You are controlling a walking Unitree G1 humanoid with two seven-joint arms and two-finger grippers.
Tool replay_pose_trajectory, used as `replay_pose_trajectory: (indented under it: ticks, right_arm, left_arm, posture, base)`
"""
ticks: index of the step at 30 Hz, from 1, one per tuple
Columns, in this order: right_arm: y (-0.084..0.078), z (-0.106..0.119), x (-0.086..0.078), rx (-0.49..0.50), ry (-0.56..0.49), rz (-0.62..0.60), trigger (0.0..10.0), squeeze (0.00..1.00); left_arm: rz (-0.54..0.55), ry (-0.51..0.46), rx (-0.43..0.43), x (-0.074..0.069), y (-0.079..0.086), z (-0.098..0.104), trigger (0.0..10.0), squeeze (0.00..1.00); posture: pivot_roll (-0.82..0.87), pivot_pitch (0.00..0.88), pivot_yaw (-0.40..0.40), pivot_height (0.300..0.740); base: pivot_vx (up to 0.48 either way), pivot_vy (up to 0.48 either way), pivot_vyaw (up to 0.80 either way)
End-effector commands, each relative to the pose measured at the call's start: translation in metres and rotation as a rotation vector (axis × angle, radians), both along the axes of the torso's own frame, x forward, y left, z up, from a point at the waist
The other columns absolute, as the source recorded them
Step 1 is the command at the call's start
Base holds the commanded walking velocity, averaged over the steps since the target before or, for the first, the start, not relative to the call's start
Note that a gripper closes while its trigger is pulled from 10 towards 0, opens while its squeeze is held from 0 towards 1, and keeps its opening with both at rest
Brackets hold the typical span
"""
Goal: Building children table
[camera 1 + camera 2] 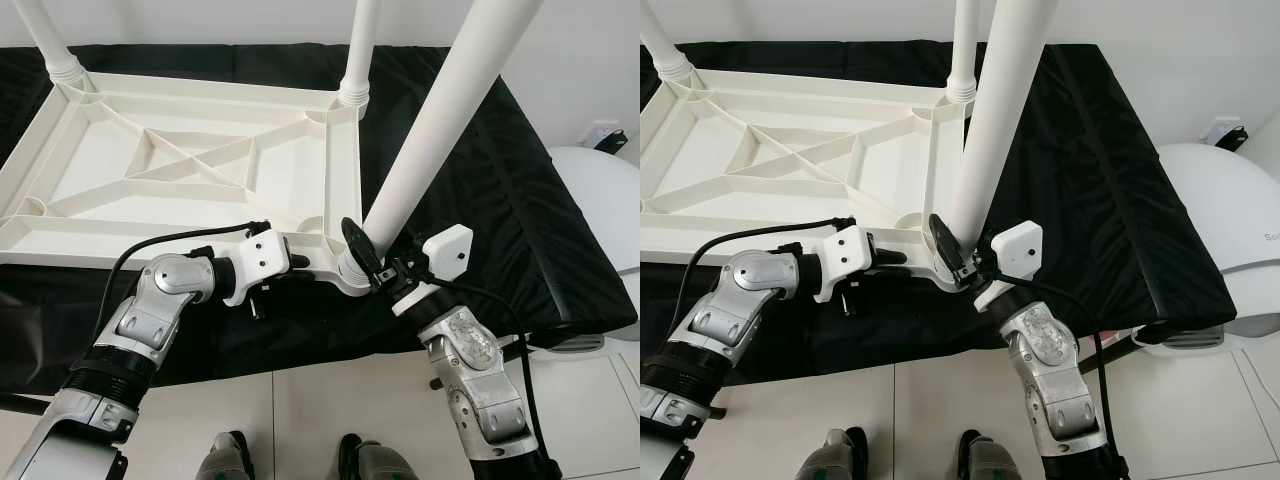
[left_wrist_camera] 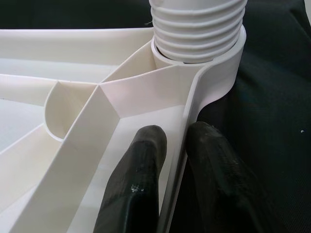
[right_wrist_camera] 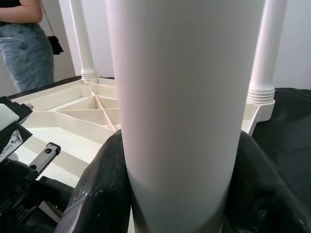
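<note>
On the black-draped counter [image 1: 520, 200], the white tabletop [image 1: 180, 170] lies upside down, its ribbed underside facing up. Landmark: the near-right corner socket [image 1: 345, 268] of the tabletop. A white leg [image 1: 440, 120] stands in this socket, leaning away from the tabletop's middle; its threaded end is seen seated in the socket in the left wrist view. The right tool [image 1: 375, 262] is closed around the base of this leg just above the socket, one black finger [image 1: 358, 246] on each side of the tube. The left tool [image 2: 170, 179] is closed on the tabletop's rim just beside the socket, one finger [image 2: 138, 179] inside the rim wall and the other outside it. Two further legs [image 1: 358, 50] stand upright in the far corner sockets beyond the landmark. A person in jeans [image 3: 24, 43] stands past the tabletop's far side in the right wrist view. A white appliance [image 1: 600, 200] stands on the floor to the right of the counter.
</note>
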State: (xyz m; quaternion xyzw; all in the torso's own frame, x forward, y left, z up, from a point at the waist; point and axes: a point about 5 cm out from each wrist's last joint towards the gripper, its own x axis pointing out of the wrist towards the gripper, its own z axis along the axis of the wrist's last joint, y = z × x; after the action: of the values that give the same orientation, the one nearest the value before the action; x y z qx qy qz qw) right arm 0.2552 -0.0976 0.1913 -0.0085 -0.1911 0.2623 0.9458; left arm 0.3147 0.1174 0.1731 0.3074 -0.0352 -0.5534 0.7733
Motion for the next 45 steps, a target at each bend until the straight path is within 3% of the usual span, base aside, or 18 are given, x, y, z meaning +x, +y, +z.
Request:
replay_pose_trajectory:
  ticks: [1, 24, 45]
  right_arm:
    - [0.002, -0.035, -0.001, -0.046, 0.185, -0.006, 10.0, 0.0]
    - [0.013, -0.036, -0.004, -0.029, 0.188, -0.14, 10.0, 0.0]
    - [0.01, -0.038, 0.001, -0.001, 0.229, -0.333, 10.0, 0.0]
  left_arm:
    - [0.052, -0.003, -0.021, 0.003, 0.009, 0.001, 10.0, 0.0]
    - [0.046, -0.006, -0.019, 0.002, 0.008, 0.001, 10.0, 0.0]
    - [0.045, -0.002, -0.016, 0.001, 0.01, 0.001, 10.0, 0.0]
  posture:
    - [0.08, 0.246, -0.015, 0.74]
    - [0.09, 0.244, -0.012, 0.74]
    - [0.1, 0.255, -0.01, 0.74]
  base:
    - [0.0, 0.0, 0.0]
    - [0.0, 0.0, 0.0]
    - [0.0, 0.0, 0.0]
